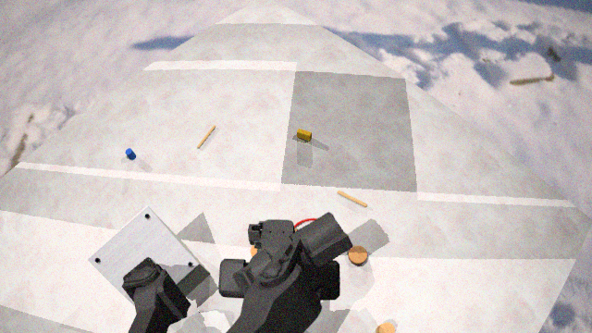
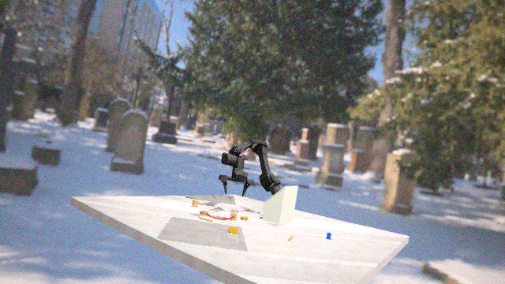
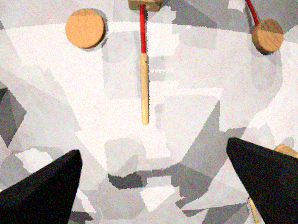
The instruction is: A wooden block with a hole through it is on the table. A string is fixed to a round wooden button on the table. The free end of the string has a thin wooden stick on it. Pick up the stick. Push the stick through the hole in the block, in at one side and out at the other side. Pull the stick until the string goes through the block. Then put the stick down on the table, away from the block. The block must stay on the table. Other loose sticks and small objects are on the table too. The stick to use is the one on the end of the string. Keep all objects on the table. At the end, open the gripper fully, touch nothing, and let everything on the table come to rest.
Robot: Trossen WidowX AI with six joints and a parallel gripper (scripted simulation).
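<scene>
The wooden block (image 2: 233, 215) (image 3: 145, 4) stands on the table, cut off at the top of the wrist view and hidden by the arm in the top view. The red string (image 1: 305, 221) (image 2: 220, 218) (image 3: 143, 30) curves from the round button (image 1: 358, 255) (image 2: 203, 212) (image 3: 267, 36) to the block's far side and comes out at its near side. The string's stick (image 3: 145, 90) lies beyond the near side, outside the block, on the table. My gripper (image 2: 234, 194) (image 3: 156, 151) is wide open and empty, raised above the table, with the stick's tip ahead of and between the fingers.
A loose disc (image 3: 85, 28) (image 2: 244, 218) lies near the block. A wooden piece (image 1: 386, 327) (image 2: 195, 203) is near the arm. Loose sticks (image 1: 352, 199) (image 1: 206, 137), a yellow block (image 1: 304, 135) and a blue cylinder (image 1: 130, 154) lie farther out. A pale slanted panel (image 1: 143, 236) (image 2: 280, 205) stands beside the arm.
</scene>
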